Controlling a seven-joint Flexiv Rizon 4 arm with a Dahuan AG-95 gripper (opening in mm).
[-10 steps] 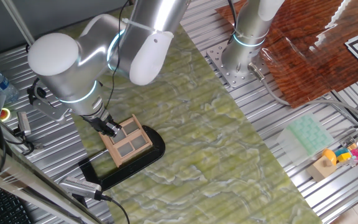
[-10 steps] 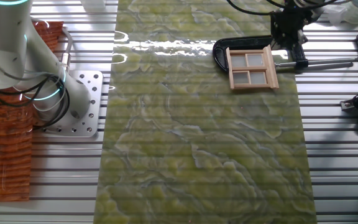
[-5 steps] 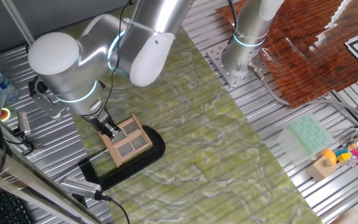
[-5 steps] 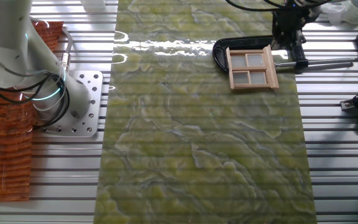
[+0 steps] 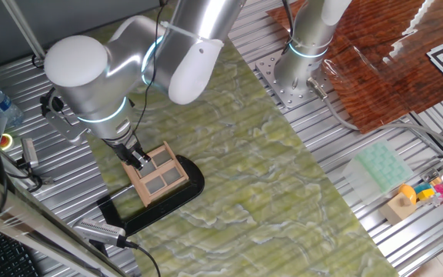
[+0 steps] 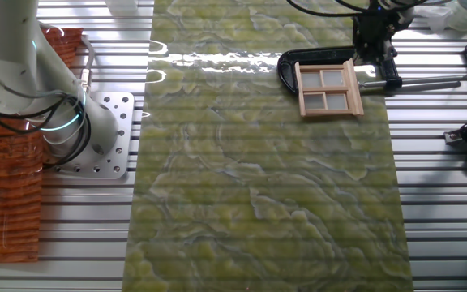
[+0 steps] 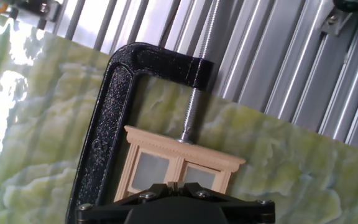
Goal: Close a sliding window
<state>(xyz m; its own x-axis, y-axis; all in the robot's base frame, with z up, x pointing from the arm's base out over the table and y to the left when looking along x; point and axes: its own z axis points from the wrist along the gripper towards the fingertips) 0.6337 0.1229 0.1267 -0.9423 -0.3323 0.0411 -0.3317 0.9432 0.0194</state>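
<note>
Green marbled surface (image 6: 258,178) is seen below the sliding window (image 6: 327,89), which is touched by fingers (image 5: 138,160) whose spread cannot be told; closure appears finished.

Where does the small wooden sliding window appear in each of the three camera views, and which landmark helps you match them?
One fixed view: sliding window lower left, beside the tool.
The other fixed view: upper right, on the green mat's edge.
Hand view: bottom centre, partly hidden by the tool body.
Shared landmark: the black C-clamp holding the window, seen in all three views.
</note>
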